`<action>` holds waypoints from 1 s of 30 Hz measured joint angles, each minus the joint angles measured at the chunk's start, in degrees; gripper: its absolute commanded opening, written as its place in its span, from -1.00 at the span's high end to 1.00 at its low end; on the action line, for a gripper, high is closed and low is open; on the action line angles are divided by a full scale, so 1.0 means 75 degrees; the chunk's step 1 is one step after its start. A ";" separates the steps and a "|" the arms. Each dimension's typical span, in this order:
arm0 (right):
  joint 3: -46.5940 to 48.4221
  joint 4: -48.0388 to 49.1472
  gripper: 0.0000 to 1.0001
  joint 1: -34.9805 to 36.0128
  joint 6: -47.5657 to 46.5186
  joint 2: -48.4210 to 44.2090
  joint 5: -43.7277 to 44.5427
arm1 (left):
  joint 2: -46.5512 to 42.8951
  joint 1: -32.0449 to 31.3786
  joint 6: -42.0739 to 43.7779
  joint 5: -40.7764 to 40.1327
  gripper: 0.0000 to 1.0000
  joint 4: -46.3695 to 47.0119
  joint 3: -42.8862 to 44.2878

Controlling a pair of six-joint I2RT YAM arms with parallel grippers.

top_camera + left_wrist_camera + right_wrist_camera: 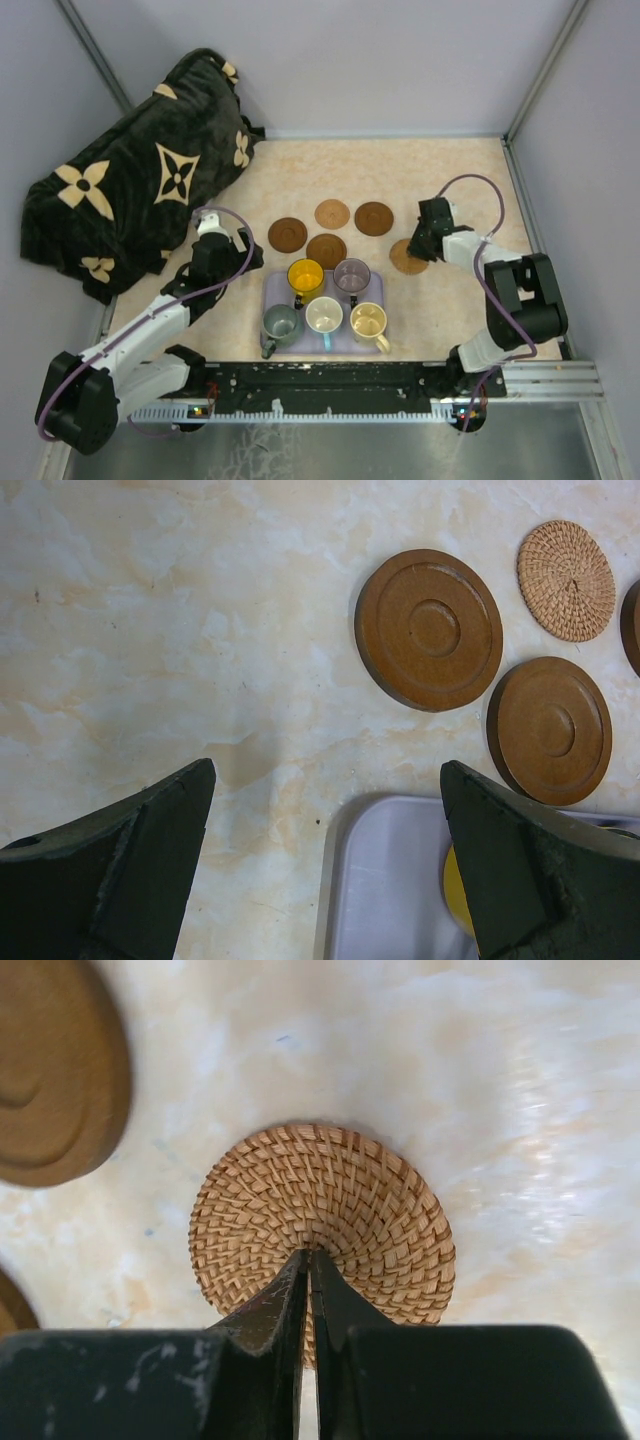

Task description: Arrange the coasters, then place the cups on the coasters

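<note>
Nearest me, five cups [324,316] are sitting in the lavender tray [274,284]. The left gripper [328,772] is hovering released by the tray's far-left corner; the right gripper [307,1256], clenched empty, is touching a woven coaster [330,1195] right of the tray. Four more coasters [326,250] are lying beyond.

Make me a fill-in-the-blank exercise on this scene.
All five cups stand on the lavender ____.
The left end effector is ____.
The right end effector, shut, has its tips at a ____ coaster, not a smooth brown one.
Cups standing on coasters: ____.
Missing words: tray; open; woven; none.
</note>
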 measured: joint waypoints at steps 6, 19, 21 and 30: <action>0.0376 -0.0466 0.83 -0.0831 -0.0160 0.0143 0.0393 | 0.0038 0.0000 0.0006 -0.0006 -1.00 0.0006 0.0003; 0.3025 -0.0495 0.84 -0.1594 -0.0522 0.2532 0.0592 | 0.0323 0.0000 0.0073 -0.0175 -1.00 0.0003 0.0210; 0.2920 -0.0396 0.84 -0.1594 -0.0574 0.2428 0.0539 | 0.0356 0.0000 0.0079 -0.0187 -1.00 0.0012 0.0239; 0.1431 -0.0335 0.78 -0.1329 -0.1046 -0.0312 0.0396 | 0.0551 0.0000 0.0073 -0.0119 -1.00 0.0119 0.0251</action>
